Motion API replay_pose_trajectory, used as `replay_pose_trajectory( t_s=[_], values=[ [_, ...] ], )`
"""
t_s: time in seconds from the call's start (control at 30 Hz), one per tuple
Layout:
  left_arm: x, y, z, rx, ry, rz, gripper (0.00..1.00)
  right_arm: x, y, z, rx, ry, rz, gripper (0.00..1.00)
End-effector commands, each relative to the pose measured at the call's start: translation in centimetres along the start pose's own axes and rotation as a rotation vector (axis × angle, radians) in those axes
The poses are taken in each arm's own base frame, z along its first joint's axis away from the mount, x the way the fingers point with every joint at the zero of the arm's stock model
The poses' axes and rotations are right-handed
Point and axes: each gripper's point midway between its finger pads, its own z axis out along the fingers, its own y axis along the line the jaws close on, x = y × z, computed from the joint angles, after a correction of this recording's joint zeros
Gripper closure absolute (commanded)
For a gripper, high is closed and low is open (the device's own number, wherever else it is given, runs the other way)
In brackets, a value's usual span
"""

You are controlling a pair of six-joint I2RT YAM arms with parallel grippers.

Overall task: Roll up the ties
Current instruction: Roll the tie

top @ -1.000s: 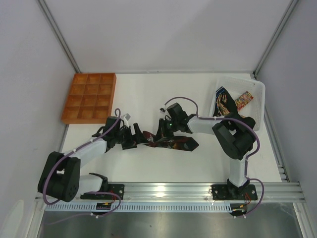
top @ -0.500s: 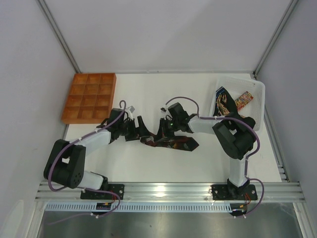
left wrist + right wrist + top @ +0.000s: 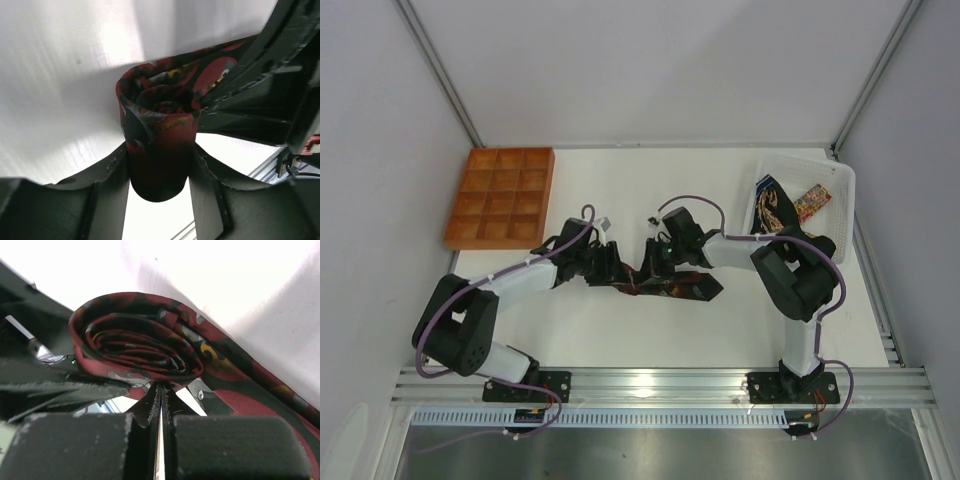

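Maroon patterned fabric tie (image 3: pixel 157 145), rolled further along white bench (image 3: pixel 620 335), roll growing: clamped in left jaws, right jaws together.

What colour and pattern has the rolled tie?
The tie is dark red with black, grey and gold shapes; clearest in right wrist view.

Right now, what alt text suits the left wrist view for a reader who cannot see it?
A rolled maroon tie with dark and gold print is clamped between the black fingers of the left gripper, spiral end toward the camera. Its loose tail runs up right over the table.
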Motion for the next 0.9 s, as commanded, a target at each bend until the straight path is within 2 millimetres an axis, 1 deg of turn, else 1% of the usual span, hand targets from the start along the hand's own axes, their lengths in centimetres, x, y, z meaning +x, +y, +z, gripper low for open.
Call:
replay_pose_trajectory(
  t_s=[0.0,0.03,0.13,0.17,0.2,0.23,0.27,0.3,0.37,0.5,0.57,0.63,0.67,0.73,0.77,0.8,0.87],
  values=[
    [-2.2,-3.4,-1.3,0.000,-0.067,0.093,0.50,-0.6,0.6,-0.9,-0.007,-0.038,-0.019,1.00],
    [-2.5,-3.4,-1.5,-0.034,-0.071,0.100,0.53,-0.7,0.4,-1.0,-0.003,-0.043,-0.019,1.00],
    [-2.2,-4.2,-1.5,-0.062,-0.067,0.127,0.54,-0.6,0.1,-1.2,-0.009,-0.043,-0.001,1.00],
    [-2.3,-4.3,-1.3,-0.080,-0.064,0.128,0.55,-0.6,-0.1,-1.2,-0.011,-0.041,0.005,1.00],
    [-2.0,-4.7,-1.1,-0.084,-0.051,0.137,0.55,-1.1,0.2,-1.3,-0.026,-0.060,-0.008,1.00],
    [-1.9,-4.9,-0.9,-0.091,-0.043,0.140,0.56,-1.2,0.2,-1.3,-0.028,-0.061,-0.008,1.00],
    [-2.2,-5.3,-0.8,-0.097,-0.046,0.151,0.56,-1.3,0.3,-1.4,-0.031,-0.064,-0.008,1.00],
    [-1.5,-5.5,-0.2,-0.102,-0.022,0.162,0.55,-1.4,0.3,-1.4,-0.033,-0.063,-0.008,1.00],
    [-1.3,-6.3,0.3,-0.095,-0.017,0.161,0.55,-1.4,0.2,-1.6,-0.034,-0.061,-0.006,1.00],
    [-0.3,-8.1,1.4,-0.067,-0.005,0.178,0.50,-1.6,-0.4,-2.1,-0.036,-0.075,0.004,1.00],
    [0.0,-8.6,2.2,-0.068,0.015,0.178,0.48,-1.4,-0.6,-2.1,-0.046,-0.071,0.016,1.00],
    [0.3,-8.5,3.0,-0.080,0.032,0.176,0.45,-1.5,-1.0,-2.3,-0.045,-0.072,0.021,1.00],
    [0.3,-9.0,3.1,-0.074,0.031,0.184,0.44,-1.4,-1.1,-2.3,-0.048,-0.072,0.024,1.00],
    [0.2,-9.4,3.6,-0.075,0.028,0.184,0.42,-1.5,-1.2,-2.4,-0.053,-0.073,0.031,1.00],
    [0.3,-9.6,3.7,-0.075,0.031,0.184,0.39,-1.5,-1.3,-2.4,-0.056,-0.074,0.032,1.00],
    [0.2,-9.7,3.9,-0.076,0.030,0.183,0.33,-1.5,-1.3,-2.5,-0.058,-0.075,0.033,1.00],
    [0.1,-9.9,4.3,-0.083,0.033,0.181,0.32,-1.7,-1.6,-2.7,-0.057,-0.080,0.038,1.00]
  ],
)
